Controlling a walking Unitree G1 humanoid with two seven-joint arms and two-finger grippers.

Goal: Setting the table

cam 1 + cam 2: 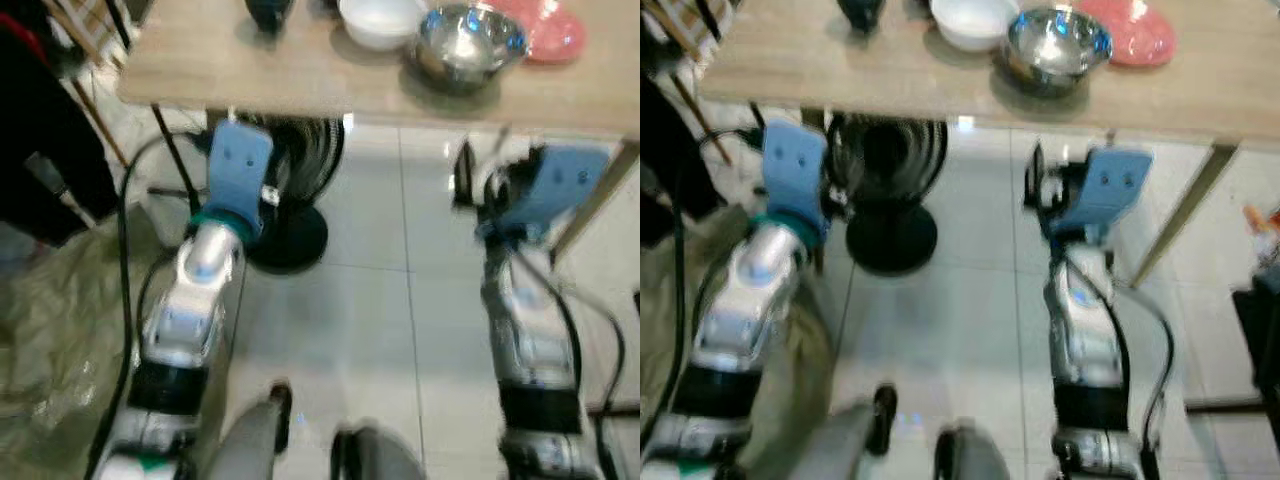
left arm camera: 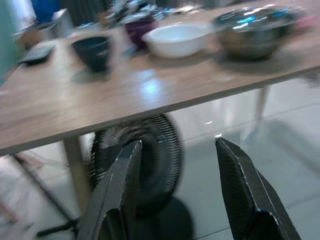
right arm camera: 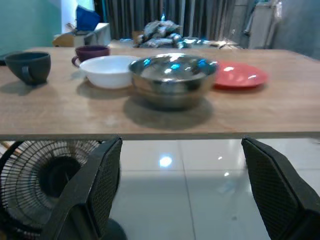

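Fan [image 3: 45,180] half-hidden under table [image 3: 75,117], blurry.

On the light wooden surface [image 3: 60,117] stand two bowls, one white ceramic bowl [image 3: 109,70] and one shiny steel bowl [image 3: 173,78], plus one flat red plate [image 3: 239,76]. There are two cups, one dark blue-grey cup [image 3: 29,66] and one maroon cup [image 3: 91,52]. One black floor fan [image 3: 42,185] stands beneath.

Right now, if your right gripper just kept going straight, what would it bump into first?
Probably the front edge of the wooden table. The open right gripper sits just below that edge, aimed toward the steel bowl beyond it. Depth is hard to judge, so it might slip underneath instead.
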